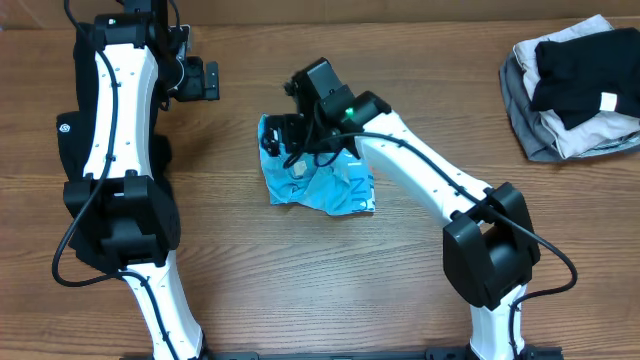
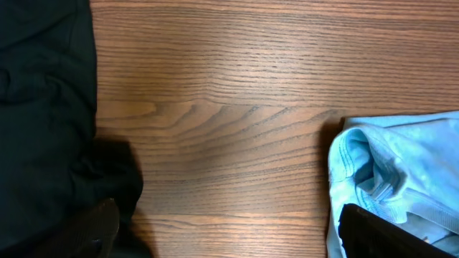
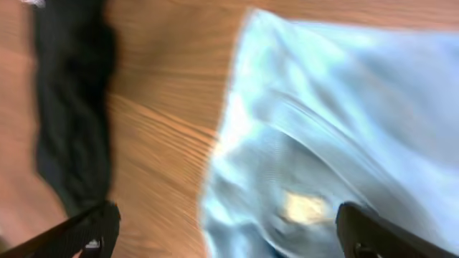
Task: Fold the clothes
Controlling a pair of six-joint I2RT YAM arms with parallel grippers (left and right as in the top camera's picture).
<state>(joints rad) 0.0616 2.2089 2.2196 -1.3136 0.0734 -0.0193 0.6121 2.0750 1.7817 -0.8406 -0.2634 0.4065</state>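
Right wrist view: the right jaws stand wide apart, empty, the light blue T-shirt (image 3: 323,129) blurred just below and between them. Overhead, it lies crumpled in the middle of the tabletop (image 1: 300,290), long axis far-left to near-right, the right arm (image 1: 420,170) over its far-left corner, so that arm is nearer. Off to the side the left jaws, also apart, hang beside the black garment (image 2: 43,86). Only the left wrist view shows the shirt's seamed edge.

White lettering (image 1: 353,187) is showing on the crumpled blue T-shirt (image 1: 320,185), too broken up to read. A small round white logo (image 1: 65,127) is sitting on the black garment (image 1: 66,145), unreadable at this size.
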